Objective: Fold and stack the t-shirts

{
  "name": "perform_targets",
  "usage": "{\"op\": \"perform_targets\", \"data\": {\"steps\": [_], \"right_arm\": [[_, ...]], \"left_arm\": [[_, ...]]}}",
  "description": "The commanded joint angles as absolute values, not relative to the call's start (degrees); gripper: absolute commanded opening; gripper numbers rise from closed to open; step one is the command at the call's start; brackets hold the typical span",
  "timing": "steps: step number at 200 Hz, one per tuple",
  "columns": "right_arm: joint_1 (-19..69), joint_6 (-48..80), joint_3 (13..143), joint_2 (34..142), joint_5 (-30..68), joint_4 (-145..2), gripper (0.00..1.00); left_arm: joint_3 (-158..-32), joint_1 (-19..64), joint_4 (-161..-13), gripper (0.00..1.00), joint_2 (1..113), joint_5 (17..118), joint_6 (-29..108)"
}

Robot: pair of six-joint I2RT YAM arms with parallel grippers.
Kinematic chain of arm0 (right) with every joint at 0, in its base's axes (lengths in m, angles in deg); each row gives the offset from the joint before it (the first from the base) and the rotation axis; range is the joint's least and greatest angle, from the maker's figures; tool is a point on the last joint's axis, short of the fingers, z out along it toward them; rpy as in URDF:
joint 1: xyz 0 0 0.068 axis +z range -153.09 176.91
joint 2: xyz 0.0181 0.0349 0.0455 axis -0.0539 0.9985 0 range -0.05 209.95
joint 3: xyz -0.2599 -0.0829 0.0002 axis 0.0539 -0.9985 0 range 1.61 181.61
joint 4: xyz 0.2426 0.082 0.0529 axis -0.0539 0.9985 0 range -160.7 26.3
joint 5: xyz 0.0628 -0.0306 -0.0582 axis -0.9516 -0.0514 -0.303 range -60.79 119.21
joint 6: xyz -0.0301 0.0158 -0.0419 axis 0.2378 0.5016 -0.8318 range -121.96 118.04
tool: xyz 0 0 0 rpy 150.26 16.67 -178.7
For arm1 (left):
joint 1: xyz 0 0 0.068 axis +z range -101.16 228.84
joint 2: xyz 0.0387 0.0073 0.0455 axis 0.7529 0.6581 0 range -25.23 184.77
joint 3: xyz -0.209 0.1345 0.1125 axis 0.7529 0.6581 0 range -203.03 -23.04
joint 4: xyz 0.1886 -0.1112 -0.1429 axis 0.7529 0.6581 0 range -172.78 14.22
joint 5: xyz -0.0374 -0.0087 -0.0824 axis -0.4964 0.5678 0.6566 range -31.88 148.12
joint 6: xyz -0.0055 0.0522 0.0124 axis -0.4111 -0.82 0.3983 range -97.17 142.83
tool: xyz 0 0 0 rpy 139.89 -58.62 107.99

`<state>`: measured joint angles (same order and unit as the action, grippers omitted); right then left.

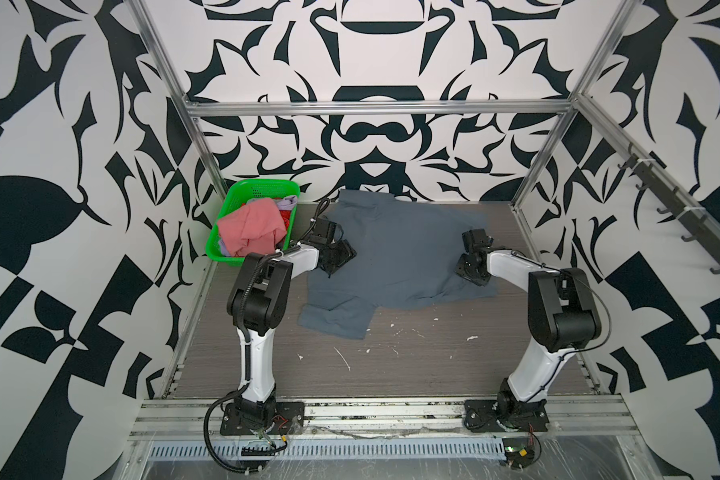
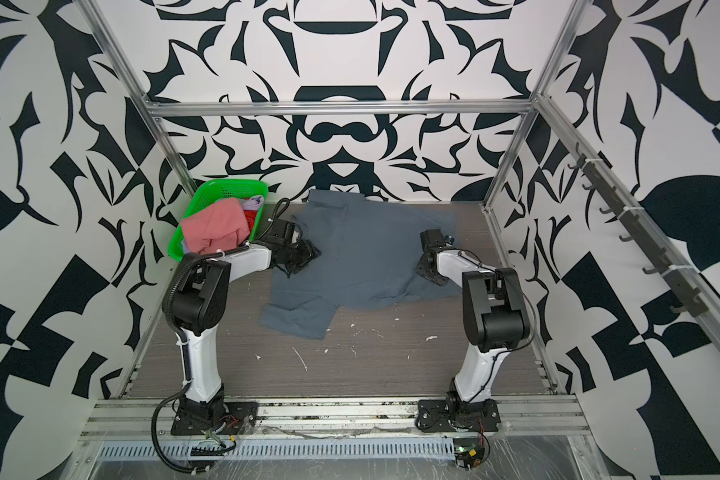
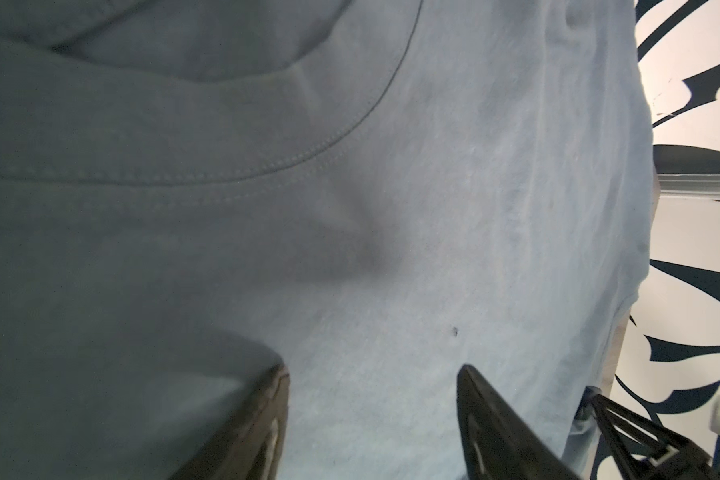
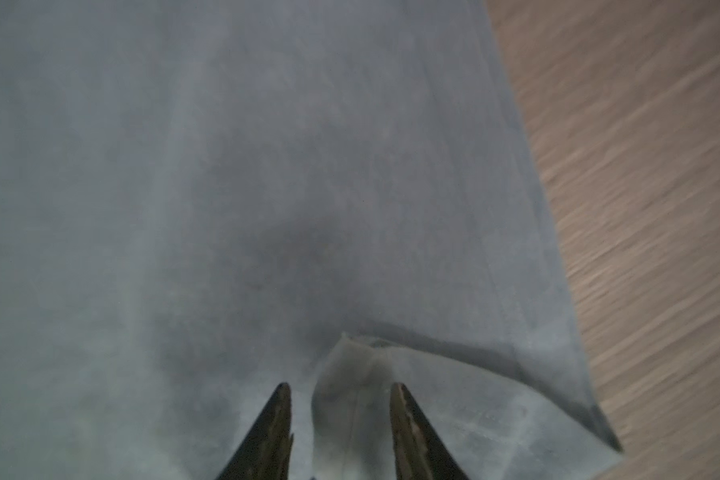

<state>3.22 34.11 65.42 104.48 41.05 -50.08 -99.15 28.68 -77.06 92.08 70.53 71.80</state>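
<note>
Your top views: bright, even overhead light, sharp, soft shadows; wide-angle stretch at 3 and 9 o'clock; glints on clear film [image 1: 578, 457] at 6 o'clock. Your left wrist view: slate t-shirt [image 3: 474, 208] bright beside the wall [image 3: 691, 257], dimmer away from it. Your right wrist view: motion-blurred throughout, table [image 4: 641, 208] grain smeared.
</note>
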Motion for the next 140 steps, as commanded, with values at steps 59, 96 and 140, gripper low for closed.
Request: {"op": "perform_targets", "data": {"steps": [59,96,140], "right_arm": [[3.19,34.61,60.3,91.64,48.0,-43.48,0.0],[3.32,37.93,54.12,80.24,49.76,-32.5,0.0],[3.62,48.75,45.52,56.35,53.34,-17.84,0.04]], "left_arm": [[-96.03,29.43,-76.51,0.67,94.56,68.51,74.25],[-95.51,29.42,-75.56,0.67,94.1,67.68,74.33],[-94.99,29.49,-73.42,0.67,90.42,66.9,72.67]]}}
